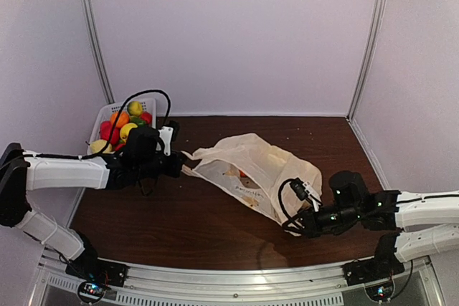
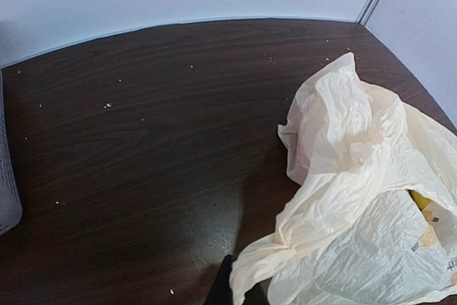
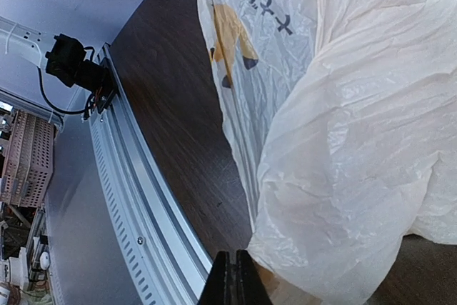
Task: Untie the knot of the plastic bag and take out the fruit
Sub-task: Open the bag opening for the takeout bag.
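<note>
The top external view shows one plastic bag [image 1: 251, 155] lying right of the table's middle. The left gripper [image 1: 178, 165] is clamped on its stretched left end and the right gripper [image 1: 292, 226] pinches its near right corner. One white basket [image 1: 102, 114] of coloured fruit stands in the far left corner.

Only the left wrist view shows one yellow fruit [image 2: 421, 200] through the film.

In the right wrist view the fingers [image 3: 223, 283] are pressed together at the bunched plastic, and the bag fills the right side of the view.

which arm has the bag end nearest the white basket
The left arm: its fingers pinch the plastic bag's twisted end beside the white basket. The right arm's fingers hold the opposite, near corner.
</note>
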Tool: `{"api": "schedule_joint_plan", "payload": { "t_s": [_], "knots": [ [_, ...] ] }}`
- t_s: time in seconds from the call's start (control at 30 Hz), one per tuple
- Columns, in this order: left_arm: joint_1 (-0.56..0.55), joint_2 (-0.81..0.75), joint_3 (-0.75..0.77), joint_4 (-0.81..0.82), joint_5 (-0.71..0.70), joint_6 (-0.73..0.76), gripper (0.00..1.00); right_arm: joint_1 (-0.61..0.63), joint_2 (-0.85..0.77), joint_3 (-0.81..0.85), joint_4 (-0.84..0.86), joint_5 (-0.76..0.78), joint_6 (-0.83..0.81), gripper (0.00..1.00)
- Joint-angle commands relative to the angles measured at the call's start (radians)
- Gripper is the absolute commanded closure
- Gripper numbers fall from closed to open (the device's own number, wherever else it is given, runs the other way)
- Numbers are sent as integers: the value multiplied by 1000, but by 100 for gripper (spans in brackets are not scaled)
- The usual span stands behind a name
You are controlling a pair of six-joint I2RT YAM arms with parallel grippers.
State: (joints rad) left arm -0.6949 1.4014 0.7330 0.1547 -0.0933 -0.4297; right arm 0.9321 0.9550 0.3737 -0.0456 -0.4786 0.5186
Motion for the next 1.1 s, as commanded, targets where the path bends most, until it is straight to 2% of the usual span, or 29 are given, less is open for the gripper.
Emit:
{"api": "schedule_joint_plan", "payload": {
  "t_s": [0.0, 0.1, 0.2, 0.27, 0.43, 0.7, 0.9, 1.07],
  "knots": [
    [23, -7, -25, 52, 5, -1, 100, 14, -24, 29, -22, 25, 9, 84],
    [23, -34, -66, 113, 72, 42, 100, 14, -68, 102, -118, 53, -31, 67],
    [23, -71, -112, 182, 149, 85, 100, 14, -113, 185, -231, 90, -76, 40],
    [23, -91, -125, 187, 163, 102, 100, 14, -132, 246, -310, 134, -111, 28],
    [23, -114, -133, 180, 177, 124, 100, 13, -121, 411, -455, 261, -195, 10],
    [23, -120, -135, 175, 180, 128, 100, 14, 78, 608, -498, 520, -255, 6],
    [23, -131, -135, 176, 187, 123, 100, 16, 305, 710, -437, 560, -285, 6],
    [23, -139, -135, 185, 203, 118, 100, 16, 472, 793, -443, 657, -295, 6]
  ]
}}
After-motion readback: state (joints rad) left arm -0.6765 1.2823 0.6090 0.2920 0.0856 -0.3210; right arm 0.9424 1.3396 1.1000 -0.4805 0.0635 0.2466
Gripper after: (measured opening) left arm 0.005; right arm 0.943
